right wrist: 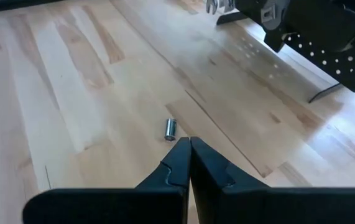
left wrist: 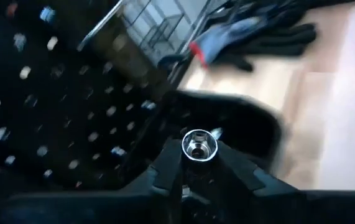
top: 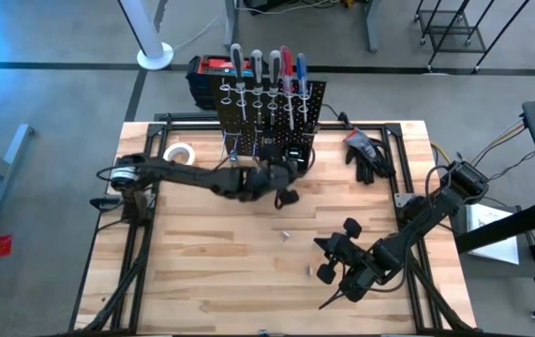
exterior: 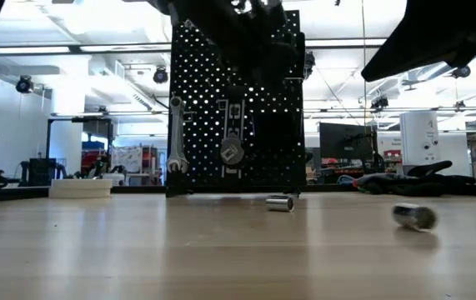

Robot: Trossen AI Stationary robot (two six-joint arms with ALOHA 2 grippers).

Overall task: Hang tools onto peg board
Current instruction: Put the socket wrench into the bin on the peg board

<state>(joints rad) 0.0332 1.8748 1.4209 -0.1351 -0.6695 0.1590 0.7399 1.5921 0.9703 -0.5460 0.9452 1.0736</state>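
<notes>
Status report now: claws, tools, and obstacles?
Left claw shut on silver socket at peg board. Right claw shut, empty. Two sockets loose on table. No obstacle seen.

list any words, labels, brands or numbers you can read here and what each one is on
No text can be read in any view.
Red and black case behind the peg board: any marking is too small to read.
Wrenches hanging on the peg board: any size stamps are too blurred to read.
Socket held in the left gripper: no legible marking.
Paper sheet beyond the table edge: too small to read.
</notes>
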